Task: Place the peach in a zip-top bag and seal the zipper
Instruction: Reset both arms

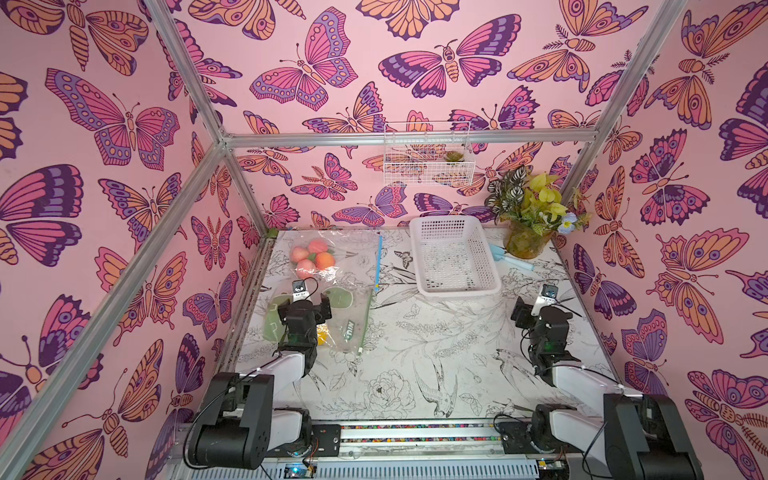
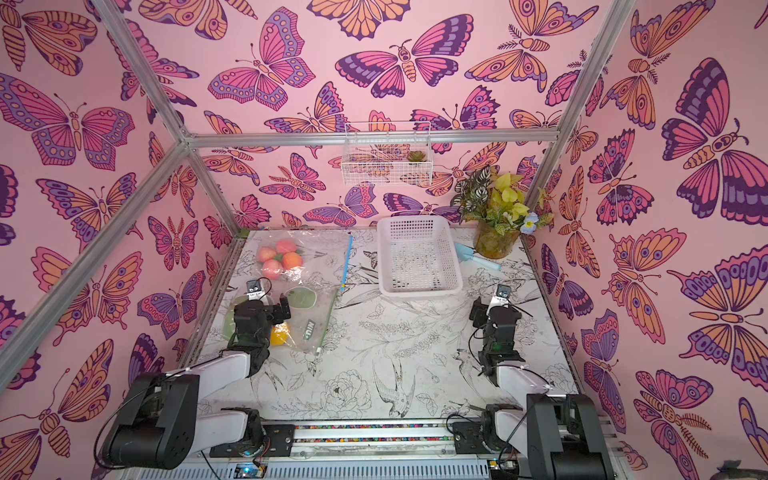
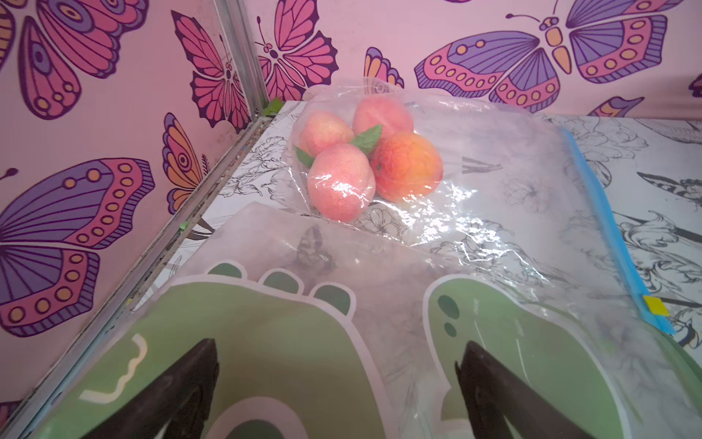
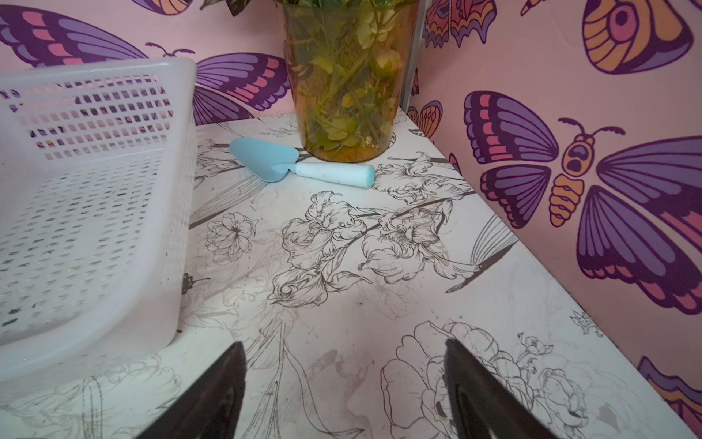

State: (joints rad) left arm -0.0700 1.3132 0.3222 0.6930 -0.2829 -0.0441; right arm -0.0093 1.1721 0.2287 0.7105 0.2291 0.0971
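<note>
Pink walls (image 1: pixel 374 104) were printed with purple and orange butterflies, silver frame bars (image 1: pixel 311 139) ran along their corners, a wire shelf (image 1: pixel 428 166) hung on the back wall, the table (image 1: pixel 436 345) bore black line-drawn flowers and birds, light was bright and even.

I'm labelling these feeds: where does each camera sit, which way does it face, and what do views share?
Both top views: high above the robot's base, looking down and forward over the table; both arms, left hand and right hand show.
Left wrist: on the left arm, facing the green-printed bag and bagged peaches; its fingers show.
Right wrist: on the right arm, facing the white basket, trowel, vase; its fingers show.
Shared: top views show all these too.
</note>
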